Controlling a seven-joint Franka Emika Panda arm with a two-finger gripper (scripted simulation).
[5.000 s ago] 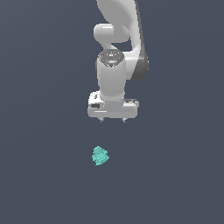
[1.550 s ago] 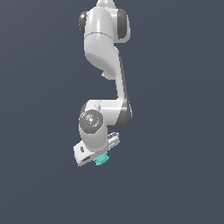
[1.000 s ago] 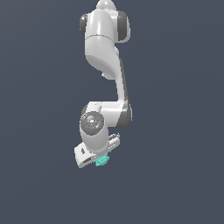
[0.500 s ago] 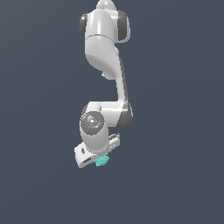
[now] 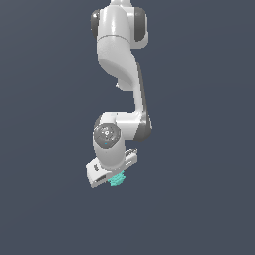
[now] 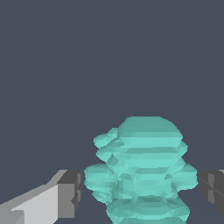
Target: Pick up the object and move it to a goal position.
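The object (image 5: pixel 117 180) is a small teal-green, ridged, lumpy block. In the exterior view it sits just under the white hand, low in the middle of the picture. The arm is folded down over it, and my gripper (image 5: pixel 114 181) straddles it. In the wrist view the object (image 6: pixel 148 153) fills the space between the two grey fingertips (image 6: pixel 72 192). Its side lobes reach the pad on either side. My gripper (image 6: pixel 142 192) is shut on it. The hand hides the object's upper part in the exterior view.
An even dark grey-blue background surrounds the arm (image 5: pixel 119 45), with nothing else in view. No goal marker shows in either view.
Five seconds ago the gripper hung above the object lying free. Since then it has come down around it. Over the last second the hand and object seem to have shifted slightly upward.
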